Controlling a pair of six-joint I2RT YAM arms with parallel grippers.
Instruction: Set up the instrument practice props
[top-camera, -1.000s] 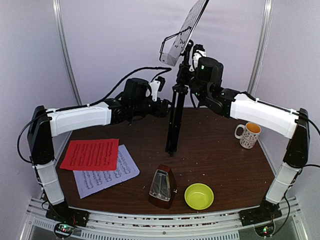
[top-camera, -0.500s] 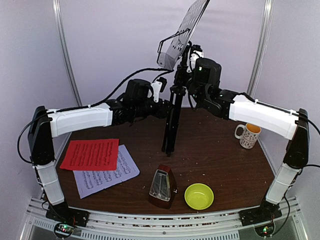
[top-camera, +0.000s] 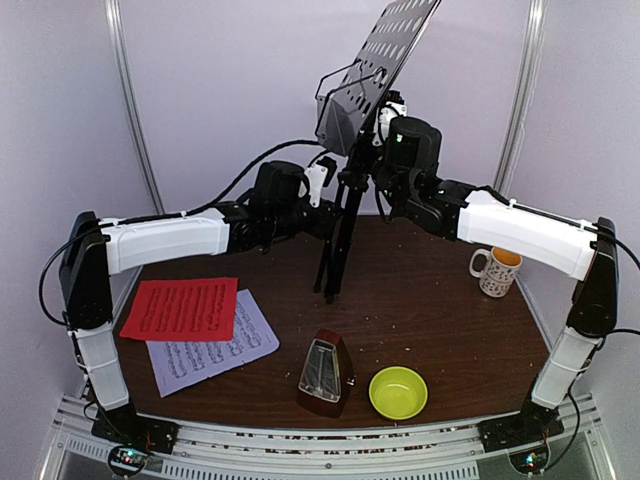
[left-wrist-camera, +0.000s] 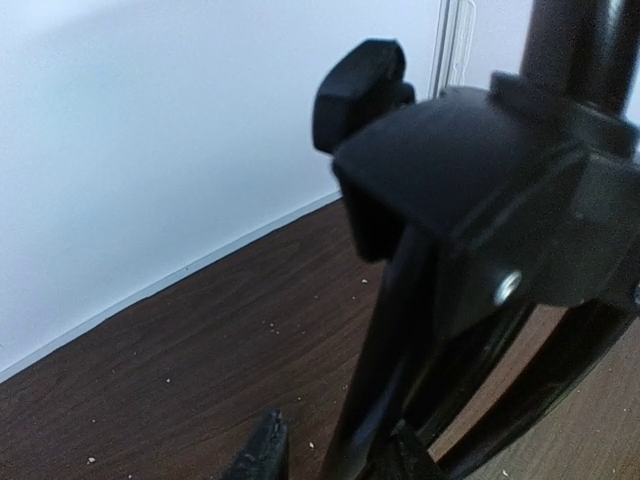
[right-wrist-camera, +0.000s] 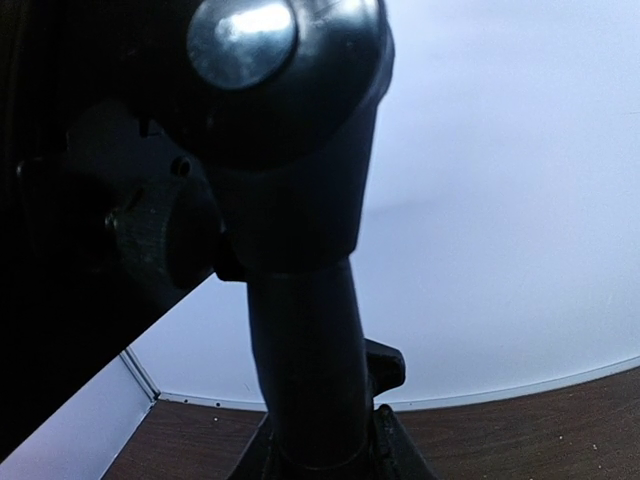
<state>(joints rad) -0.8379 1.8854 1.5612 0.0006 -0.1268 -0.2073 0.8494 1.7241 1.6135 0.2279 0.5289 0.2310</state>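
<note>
The black music stand (top-camera: 378, 72) is tilted, its perforated desk high at the back and its folded tripod legs (top-camera: 330, 270) together, with their feet near the table. My left gripper (top-camera: 332, 217) is shut on a leg just under the hub; in the left wrist view the leg (left-wrist-camera: 375, 370) runs between my fingertips (left-wrist-camera: 265, 452). My right gripper (top-camera: 378, 165) is shut on the upper pole (right-wrist-camera: 305, 350), close under the desk joint. The red sheet (top-camera: 180, 308) overlaps the white sheet (top-camera: 215, 352) at front left. The brown metronome (top-camera: 325, 375) stands at front centre.
A yellow-green bowl (top-camera: 398, 392) sits to the right of the metronome. A patterned white mug (top-camera: 497, 270) stands at the right edge. The brown table (top-camera: 440, 320) carries small crumbs. White walls and metal posts close in the back and sides.
The stand's desk has turned to show more of its face and tipped back to the right while its feet swung left. Both grippers kept hold and moved slightly with it.
</note>
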